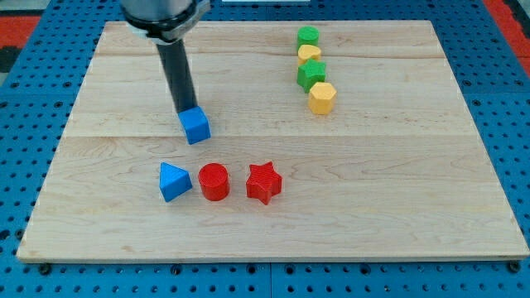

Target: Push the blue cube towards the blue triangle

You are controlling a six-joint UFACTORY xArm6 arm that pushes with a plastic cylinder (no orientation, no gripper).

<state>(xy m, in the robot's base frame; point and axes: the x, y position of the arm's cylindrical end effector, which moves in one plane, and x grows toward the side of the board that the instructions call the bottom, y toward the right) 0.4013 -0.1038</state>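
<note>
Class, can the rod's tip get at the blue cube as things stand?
Probably yes: my tip already sits at the blue cube's upper-left edge, nothing between them. The blue triangle lies below, the path looking free.

The view's top edge cuts off our arm [161, 16], and we cannot tell whether our tip [185, 111] touches the blue cube [195, 126].

my tip [185, 111] touching blue cube [195, 127] — blue triangle [173, 181] below
</note>
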